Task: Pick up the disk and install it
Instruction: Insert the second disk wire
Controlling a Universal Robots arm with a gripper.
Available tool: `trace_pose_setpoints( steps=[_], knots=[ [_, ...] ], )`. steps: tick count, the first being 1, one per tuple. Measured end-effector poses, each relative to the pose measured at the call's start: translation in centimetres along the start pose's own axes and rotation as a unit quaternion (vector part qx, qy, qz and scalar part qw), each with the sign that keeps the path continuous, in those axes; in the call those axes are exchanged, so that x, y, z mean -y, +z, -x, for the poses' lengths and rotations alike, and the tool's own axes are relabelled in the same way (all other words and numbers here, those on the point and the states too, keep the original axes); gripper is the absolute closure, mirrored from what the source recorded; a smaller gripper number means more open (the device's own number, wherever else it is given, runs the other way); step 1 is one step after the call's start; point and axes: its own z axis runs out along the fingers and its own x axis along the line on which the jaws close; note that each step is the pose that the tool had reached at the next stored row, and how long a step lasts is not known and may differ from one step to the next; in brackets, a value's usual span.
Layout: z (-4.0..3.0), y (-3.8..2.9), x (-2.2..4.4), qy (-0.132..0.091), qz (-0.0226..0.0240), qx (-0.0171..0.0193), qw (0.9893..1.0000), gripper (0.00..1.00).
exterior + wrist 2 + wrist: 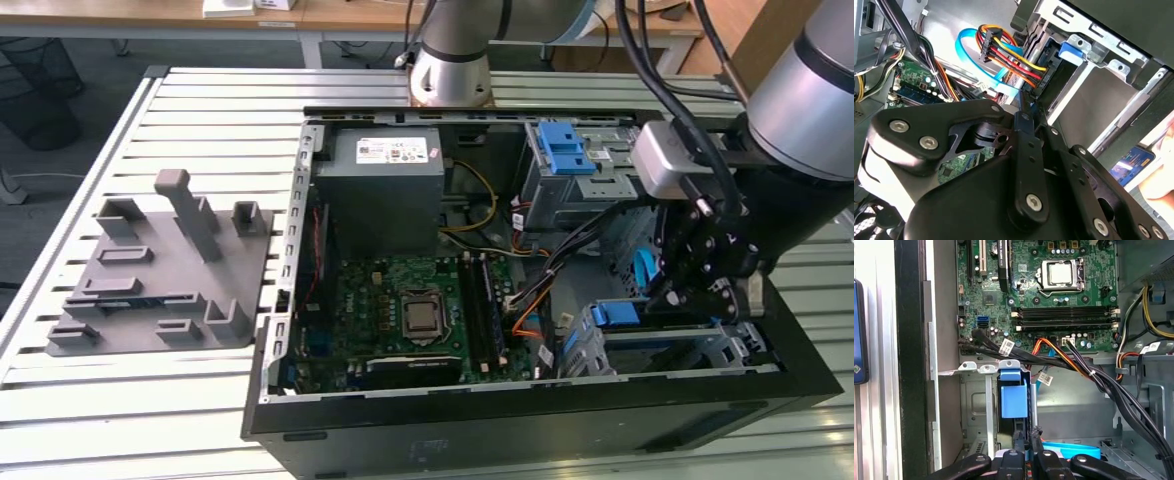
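Note:
The disk point(1013, 397) stands on edge in the metal bay at the lower corner of the open computer case, its blue carrier rail point(617, 313) facing up. My gripper point(1027, 434) is down inside the case right over that bay, fingers drawn together at the disk's end. In the second wrist view the fingertips point(1024, 102) meet just short of the red, yellow and black cable plug point(1030, 75) at the bay's mouth, and the blue carrier tab point(1072, 50) shows beyond. In the exterior view the gripper point(687, 300) hangs beside the bay.
A thick black cable bundle point(1094, 380) and orange wires cross close to the bay. The motherboard point(414, 310), grey power-supply box point(378, 180) and upper drive cage with a blue latch point(567, 150) fill the case. A grey fixture plate point(154, 265) lies on the slatted table.

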Motion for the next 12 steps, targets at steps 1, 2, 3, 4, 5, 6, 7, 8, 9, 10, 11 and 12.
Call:
trace_pose_setpoints(
  steps=[1,2,3,4,5,6,7,8,9,10,11,12],
  knots=[
    [-0.02,0.04,0.0,0.0,0.0,0.0,1.0,0.83],
    [-0.02,0.04,0.01,0.0,0.0,0.0,1.0,0.83],
    [-0.02,0.04,0.01,0.0,0.0,0.0,1.0,0.83],
    [-0.02,0.04,0.01,0.0,0.0,-0.0001,1.0,0.83],
    [-0.03,0.05,0.01,0.0,0.0,0.0,1.0,0.83],
    [-0.03,0.05,0.01,0.0,0.0,0.0,1.0,0.83],
    [-0.03,0.06,0.01,0.0,0.0,0.0,1.0,0.82],
    [-0.03,0.06,0.01,0.0,0.0,0.0001,1.0,0.82],
    [-0.03,0.06,0.01,0.0,0.0,0.0001,1.0,0.76],
    [-0.03,0.06,0.01,0.0,0.0,0.0002,1.0,0.76],
    [-0.03,0.03,0.01,0.0,0.0,0.0004,1.0,0.76],
    [-0.02,-0.07,0.0,0.0,0.0,0.0008,1.0,0.76]
  ],
)
